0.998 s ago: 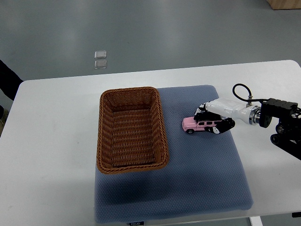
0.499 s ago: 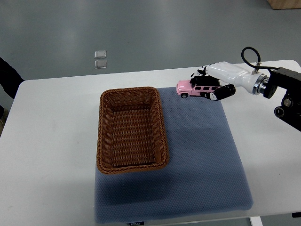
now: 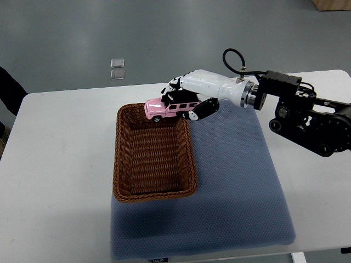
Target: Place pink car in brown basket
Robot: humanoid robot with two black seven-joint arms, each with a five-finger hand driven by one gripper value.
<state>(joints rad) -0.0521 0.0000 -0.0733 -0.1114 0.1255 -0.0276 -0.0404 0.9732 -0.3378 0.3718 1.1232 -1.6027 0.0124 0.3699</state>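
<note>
The pink car (image 3: 163, 109) is a small toy with a black roof, held in the air over the far end of the brown basket (image 3: 122, 164). My right hand (image 3: 184, 98) is shut on the car, white and black fingers wrapped over its roof and rear. The arm comes in from the right edge. The basket is a rectangular wicker one, lying on the left part of the blue-grey mat (image 3: 236, 186). Nothing shows inside the basket. The left arm is out of view.
A white table (image 3: 60, 164) carries the mat and basket. A dark sleeve of a person (image 3: 8, 90) shows at the left edge. Two small clear squares (image 3: 117, 69) lie on the grey floor beyond the table.
The right hand lifted the pink car off the mat and carried it up and left, from the mat's right side to above the basket's far end.
</note>
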